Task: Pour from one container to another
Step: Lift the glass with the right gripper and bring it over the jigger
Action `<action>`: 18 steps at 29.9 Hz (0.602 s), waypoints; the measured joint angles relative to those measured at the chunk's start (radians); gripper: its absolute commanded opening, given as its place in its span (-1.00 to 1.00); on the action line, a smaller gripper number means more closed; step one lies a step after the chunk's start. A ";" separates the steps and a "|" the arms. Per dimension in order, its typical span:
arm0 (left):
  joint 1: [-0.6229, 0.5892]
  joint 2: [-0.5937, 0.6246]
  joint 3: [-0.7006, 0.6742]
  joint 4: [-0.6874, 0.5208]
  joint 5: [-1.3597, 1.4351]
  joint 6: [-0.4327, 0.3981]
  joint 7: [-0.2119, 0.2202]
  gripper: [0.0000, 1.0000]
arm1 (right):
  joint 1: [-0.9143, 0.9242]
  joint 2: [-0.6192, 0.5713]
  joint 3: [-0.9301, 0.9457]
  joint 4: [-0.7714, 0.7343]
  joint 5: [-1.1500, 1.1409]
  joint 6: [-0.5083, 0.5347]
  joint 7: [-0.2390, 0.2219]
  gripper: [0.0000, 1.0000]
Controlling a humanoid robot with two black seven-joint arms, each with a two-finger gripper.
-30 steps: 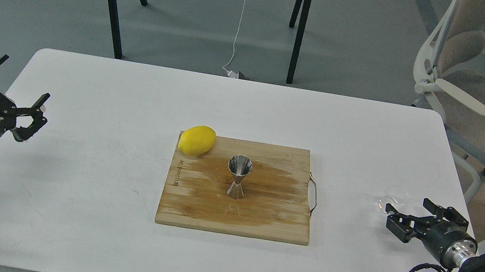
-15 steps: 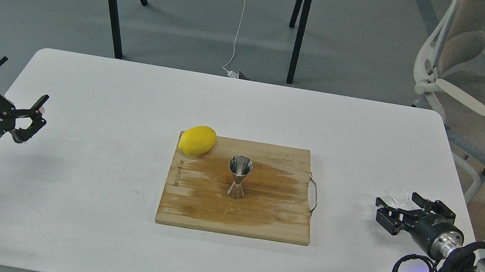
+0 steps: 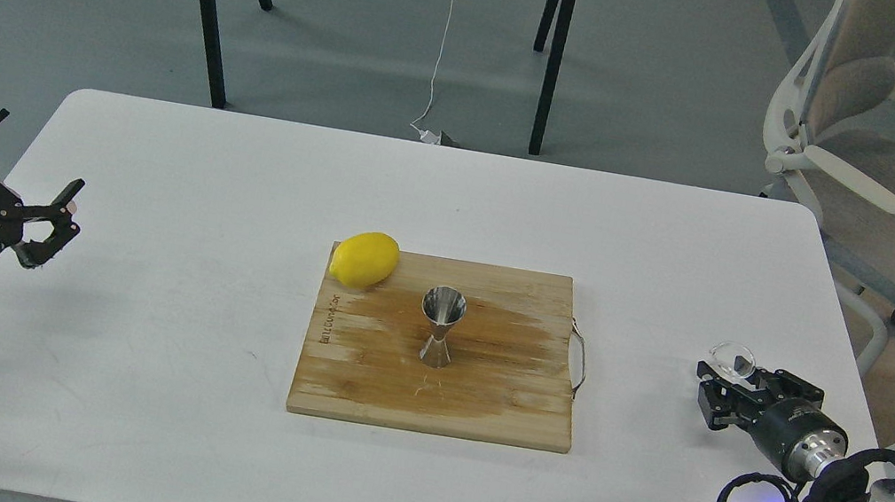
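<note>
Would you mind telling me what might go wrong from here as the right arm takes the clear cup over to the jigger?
The clear cup sits at the tip of the right gripper; whether the jaws truly hold it is unclear, so it might slip. The jigger has a narrow waist and a small mouth, so a bump could topple it or liquid could miss onto the cutting board. The lemon lies close by.

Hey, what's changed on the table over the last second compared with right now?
The right gripper slid left and a little away from the robot, closing in on the clear cup; its fingers now sit around the cup, though a firm grasp can't be confirmed. The left gripper drifted slightly down and left, still open and empty. The jigger, lemon and cutting board stayed put.
</note>
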 measured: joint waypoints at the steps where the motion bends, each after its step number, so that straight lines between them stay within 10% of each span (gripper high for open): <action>1: 0.001 0.000 0.000 0.000 0.000 0.000 0.000 0.99 | -0.001 0.000 0.000 0.000 -0.004 0.000 0.000 -0.40; 18: 0.012 -0.001 0.000 0.012 0.000 0.000 0.000 0.99 | -0.005 -0.030 0.007 0.148 -0.039 0.146 0.002 -0.51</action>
